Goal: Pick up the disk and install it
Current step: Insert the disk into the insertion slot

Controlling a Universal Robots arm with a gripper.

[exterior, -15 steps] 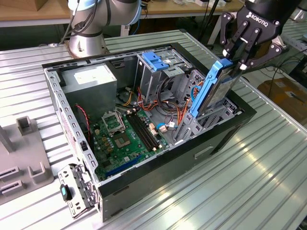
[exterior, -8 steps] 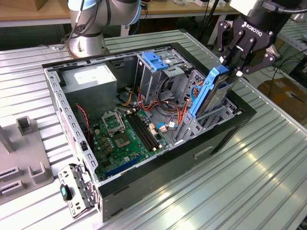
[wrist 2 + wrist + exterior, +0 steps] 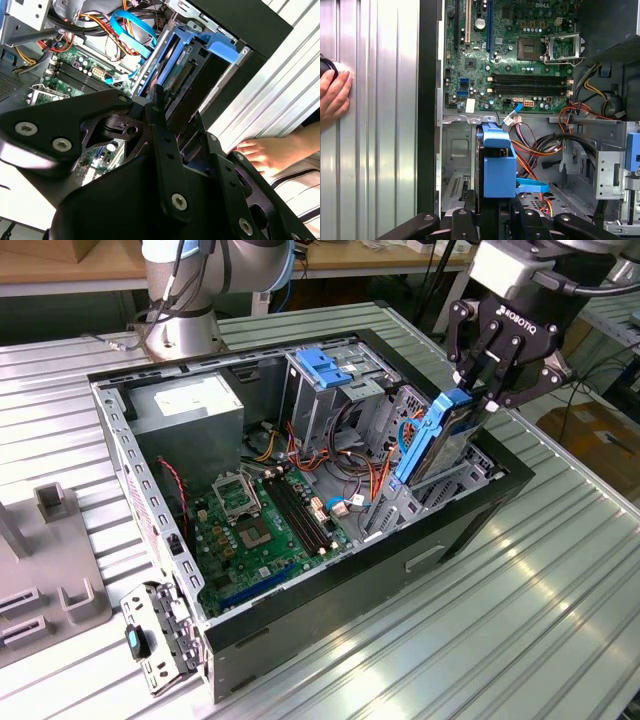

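Note:
The disk [image 3: 430,440], silver with blue plastic frame edges, stands nearly upright and tilted over the drive bay at the exterior view's right end of the open computer case [image 3: 300,610]. Its lower end is down among the bay's metal walls. My black gripper [image 3: 478,392] is shut on the disk's upper end. In the first wrist view the disk's blue frame [image 3: 497,165] rises from between my fingers [image 3: 465,222], with the bay beneath it. The second wrist view shows the disk [image 3: 187,65] edge-on beyond my gripper [image 3: 167,112].
Inside the case lie the green motherboard [image 3: 260,530], a grey power-supply box [image 3: 190,405], a metal cage with a blue latch [image 3: 325,365] and loose cables [image 3: 350,495]. A person's hand [image 3: 332,95] rests on the ribbed metal table beside the case. A grey fixture [image 3: 50,560] sits at the exterior view's left.

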